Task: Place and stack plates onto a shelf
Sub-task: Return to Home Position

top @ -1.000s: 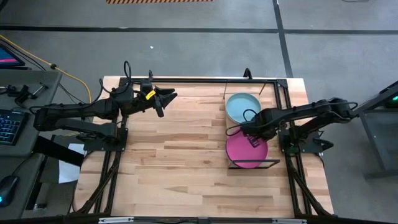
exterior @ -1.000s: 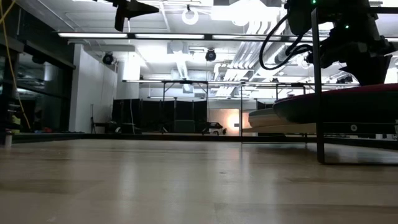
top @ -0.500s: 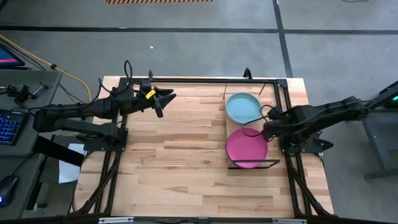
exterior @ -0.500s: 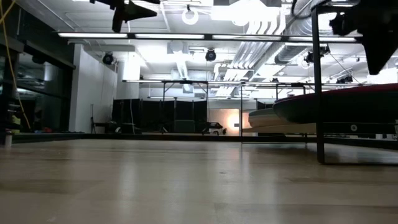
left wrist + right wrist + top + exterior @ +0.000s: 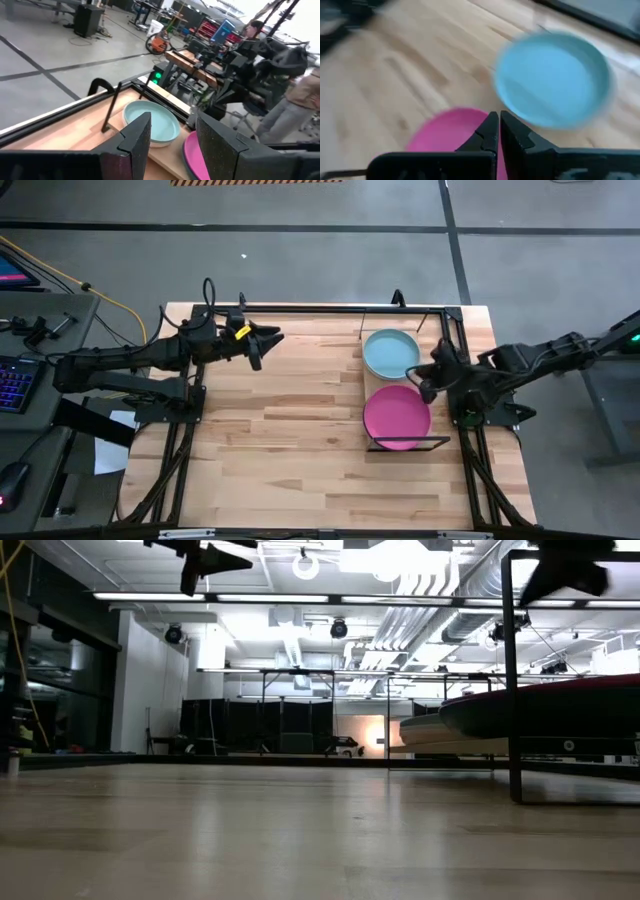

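Seen from above, a wooden bench (image 5: 300,430) with a wire-framed shelf (image 5: 408,444) near its right side. Two round plates show on the shelf side by side: a teal plate (image 5: 390,352) at the far end and a pink plate (image 5: 396,416) at the near end. From bench height each looks like the top of a stack, the near one dark below its pink rim and the far one pale. I cannot count the layers.

My right fingers (image 5: 498,126) are pressed together and carry nothing. They hang high beside the shelf's right edge, level with the gap between the two plates. My left fingers (image 5: 266,342) are spread apart and empty, raised over the far left of the bench, well away from the shelf.

I judge these plates to be stiff, light and smooth, so probably slippery. The raised rim is the only place to grip: one finger inside the lip and one beneath it, at an edge that overhangs. A sideways nudge on a top plate would likely slide it across the plate below.
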You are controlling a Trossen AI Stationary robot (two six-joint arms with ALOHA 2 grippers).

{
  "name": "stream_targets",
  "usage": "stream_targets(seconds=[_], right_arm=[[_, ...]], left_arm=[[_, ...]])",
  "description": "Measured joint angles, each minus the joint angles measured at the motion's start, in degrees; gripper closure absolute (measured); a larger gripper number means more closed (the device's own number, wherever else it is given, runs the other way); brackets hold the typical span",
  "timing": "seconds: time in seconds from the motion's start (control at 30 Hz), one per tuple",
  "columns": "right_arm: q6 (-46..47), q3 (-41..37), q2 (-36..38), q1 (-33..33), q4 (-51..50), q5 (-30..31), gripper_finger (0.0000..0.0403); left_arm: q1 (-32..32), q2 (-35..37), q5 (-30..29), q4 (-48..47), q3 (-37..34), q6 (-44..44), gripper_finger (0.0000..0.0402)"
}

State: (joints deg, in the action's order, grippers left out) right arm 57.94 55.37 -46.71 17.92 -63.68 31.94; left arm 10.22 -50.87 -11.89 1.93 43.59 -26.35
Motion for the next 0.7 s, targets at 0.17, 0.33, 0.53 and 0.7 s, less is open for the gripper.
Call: stream_targets(seconds=[0.17, 0.33, 0.53, 0.7], right_arm=[[-16.88, 0.00, 0.02, -2.08, 14.70, -2.15, 0.0403], [-26.64, 0.00, 0.82, -6.25, 21.48, -4.76, 0.0403], [-31.31, 0.00, 2.38, -11.04, 23.87, -11.04, 0.0403], [-33.52, 0.00, 2.71, -13.58, 27.43, -14.90, 0.0403]], left_arm=[[0.00, 0.00, 3.29, 1.33, 0.00, 1.22, 0.0257], [-0.01, 0.00, 4.11, 2.68, 0.00, 1.99, 0.0257], [-0.11, -0.23, 4.55, 2.27, 0.00, 4.60, 0.0261], [-0.13, -0.17, 7.32, 5.95, -3.57, 6.90, 0.0314]])
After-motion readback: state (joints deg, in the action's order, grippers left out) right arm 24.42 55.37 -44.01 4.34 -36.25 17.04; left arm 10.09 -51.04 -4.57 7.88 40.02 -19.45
